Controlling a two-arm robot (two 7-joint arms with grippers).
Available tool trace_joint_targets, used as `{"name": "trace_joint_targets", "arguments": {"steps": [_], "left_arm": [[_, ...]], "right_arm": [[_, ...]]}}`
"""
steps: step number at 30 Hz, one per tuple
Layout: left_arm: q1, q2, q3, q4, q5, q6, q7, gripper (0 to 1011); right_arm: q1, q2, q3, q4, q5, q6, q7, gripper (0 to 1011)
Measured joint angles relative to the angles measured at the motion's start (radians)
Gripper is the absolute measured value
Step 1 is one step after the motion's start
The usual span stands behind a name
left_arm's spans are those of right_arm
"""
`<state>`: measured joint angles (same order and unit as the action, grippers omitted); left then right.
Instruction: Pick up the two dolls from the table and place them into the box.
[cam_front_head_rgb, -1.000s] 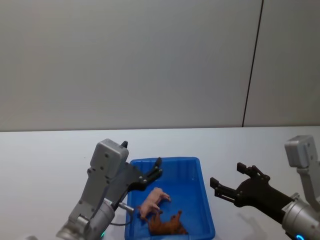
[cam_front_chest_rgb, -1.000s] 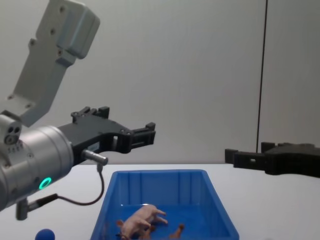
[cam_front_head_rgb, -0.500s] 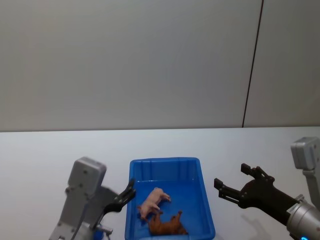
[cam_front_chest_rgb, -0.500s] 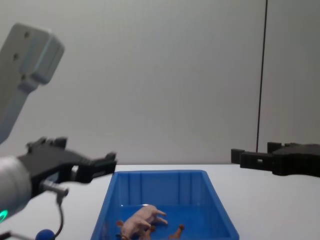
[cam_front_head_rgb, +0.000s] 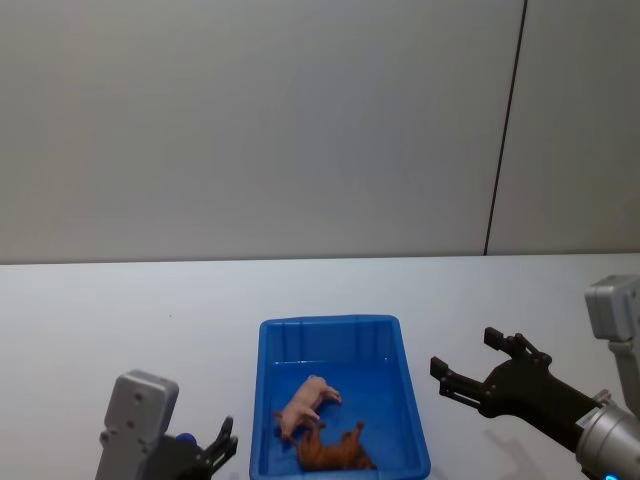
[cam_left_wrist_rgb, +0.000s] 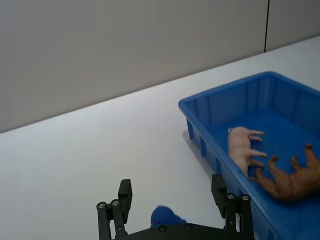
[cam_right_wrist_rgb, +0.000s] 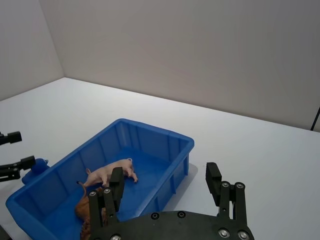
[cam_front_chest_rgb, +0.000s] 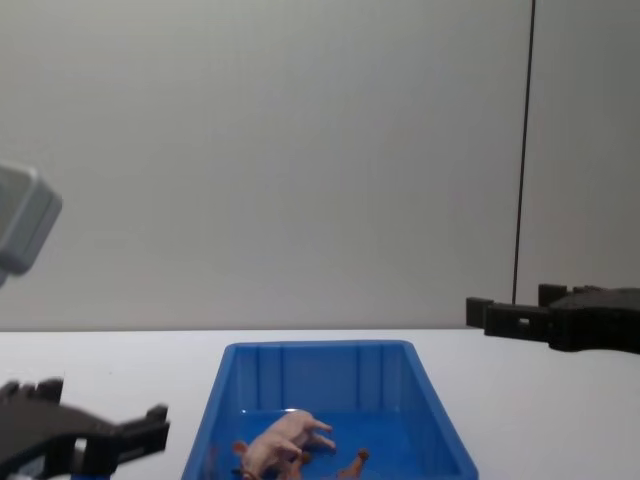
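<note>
Withdrawn low beside the blue bin (cam_front_head_rgb: 412, 400), my left gripper (cam_left_wrist_rgb: 172, 207) gapes empty; pink pig (cam_front_head_rgb: 308, 401) and brown doll (cam_front_head_rgb: 335, 450) lie inside, right gripper (cam_front_head_rgb: 478, 367) open.

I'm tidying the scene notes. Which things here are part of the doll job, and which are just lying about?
Part of the job:
- pink pig, lying in the box
- brown doll, lying in the box beside the pig
- blue box
- table
- left gripper, open, left of the box
- right gripper, open, right of the box

Lying about:
- small blue toy figure, on the table by the left gripper
</note>
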<state>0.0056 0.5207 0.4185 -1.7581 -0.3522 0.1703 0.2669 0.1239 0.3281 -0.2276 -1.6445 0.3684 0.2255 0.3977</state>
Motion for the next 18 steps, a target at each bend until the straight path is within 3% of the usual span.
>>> {"name": "trace_joint_targets", "arguments": {"steps": [18], "left_arm": [[-0.001, -0.024, -0.005, 0.118, -0.012, -0.02, -0.076, 988]], "right_arm": [[-0.001, 0.002, 0.001, -0.001, 0.002, -0.001, 0.0, 1001]]}}
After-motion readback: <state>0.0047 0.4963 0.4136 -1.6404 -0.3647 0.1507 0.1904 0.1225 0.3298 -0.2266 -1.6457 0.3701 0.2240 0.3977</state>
